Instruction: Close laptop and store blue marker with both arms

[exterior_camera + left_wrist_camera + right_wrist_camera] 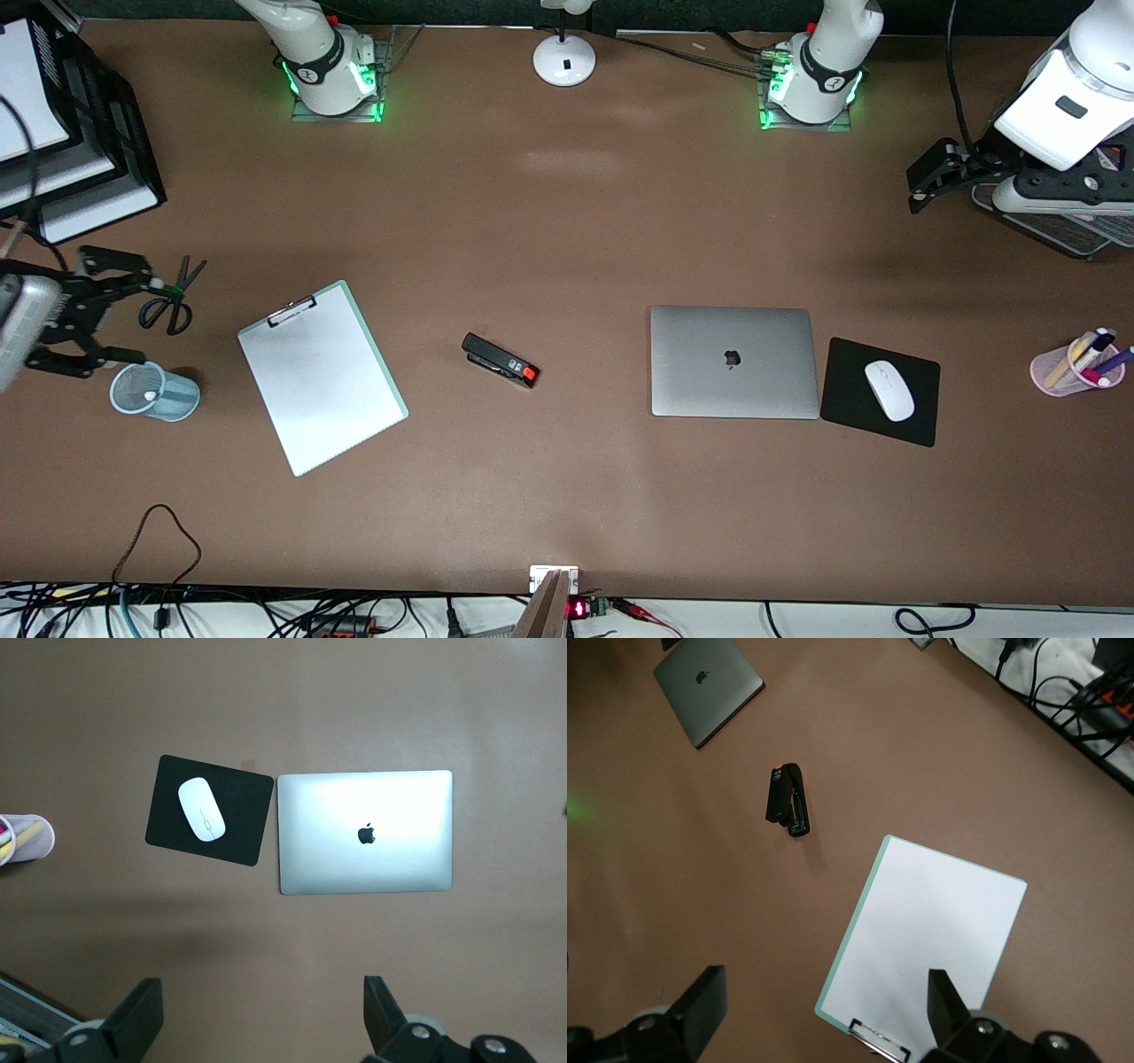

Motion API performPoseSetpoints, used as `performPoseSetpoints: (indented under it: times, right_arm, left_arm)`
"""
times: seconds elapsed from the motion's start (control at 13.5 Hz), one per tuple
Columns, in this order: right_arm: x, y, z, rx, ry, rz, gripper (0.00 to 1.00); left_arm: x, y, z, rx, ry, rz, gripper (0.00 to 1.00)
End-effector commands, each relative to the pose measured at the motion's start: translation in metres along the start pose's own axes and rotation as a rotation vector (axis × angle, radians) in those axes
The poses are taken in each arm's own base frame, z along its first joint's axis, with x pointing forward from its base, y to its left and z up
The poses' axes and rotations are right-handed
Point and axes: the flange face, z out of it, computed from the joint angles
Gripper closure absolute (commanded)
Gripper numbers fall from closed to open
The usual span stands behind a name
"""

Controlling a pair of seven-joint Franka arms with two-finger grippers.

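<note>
The brown desk carries everything, with the two white arms based along its upper edge in the front view. The left arm hangs raised over its own end of the desk, and its tool is released, the black fingers spread wide with nothing between them. The right arm's tool is up over the right arm's end of the desk, above the scissors and the mesh cup, and it too is released and empty, its fingers held well apart.

The laptop lies shut and flat toward the left arm's end, lid up with the dark apple logo showing. Just beside it, farther toward that end, sits the black mouse pad with a white mouse on it. A clipboard holding white paper lies tilted toward the right arm's end. Between clipboard and laptop rests a black stapler with a red tip.

At the left arm's end stands a pink pen cup with several pens. A blue one pokes out of it, possibly the blue marker, though it is hard to make out for sure.
</note>
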Motion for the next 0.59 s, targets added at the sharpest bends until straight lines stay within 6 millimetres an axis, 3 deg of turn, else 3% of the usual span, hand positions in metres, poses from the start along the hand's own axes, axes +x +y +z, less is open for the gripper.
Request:
performPoseSetpoints:
  times: [0.0, 0.3, 0.52]
  right_arm:
    - [0.038, -0.029, 0.011, -0.082, -0.071, 0.107, 0.00]
    - [0.077, -0.087, 0.021, -0.199, -0.150, 0.334, 0.00]
    - [0.055, -0.094, 0.023, -0.231, -0.194, 0.550, 0.00]
  left_arm:
    - [-0.002, -0.001, -0.005, -0.015, 0.007, 0.018, 0.00]
    - [0.000, -0.002, -0.004, -0.015, 0.010, 0.017, 0.00]
    - [0.000, -0.003, -0.004, -0.015, 0.012, 0.017, 0.00]
